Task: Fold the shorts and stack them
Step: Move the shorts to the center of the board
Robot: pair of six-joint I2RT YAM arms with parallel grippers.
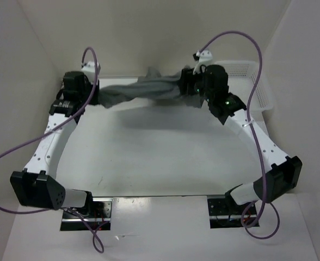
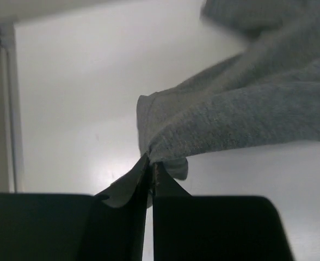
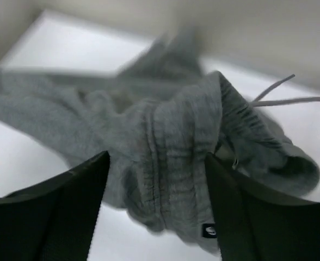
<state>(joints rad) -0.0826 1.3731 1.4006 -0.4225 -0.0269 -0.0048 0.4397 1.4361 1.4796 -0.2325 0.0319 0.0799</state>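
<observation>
Since the shorts (image 1: 141, 91) hang twisted between both arms over the far side of the table, I'd guess they're being stretched flat for folding. The left gripper (image 2: 151, 162) is pinched tight on a fabric edge. The right gripper (image 3: 157, 157) straddles the bunched waistband (image 3: 173, 179), and I can't tell if it's actually squeezing.

Open table (image 1: 160, 157) in front, shorts (image 1: 143, 91) strung across far side, basket (image 1: 241, 69) far right

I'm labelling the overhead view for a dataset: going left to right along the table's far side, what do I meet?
left fingers → grey shorts → right fingers → white mesh basket
</observation>
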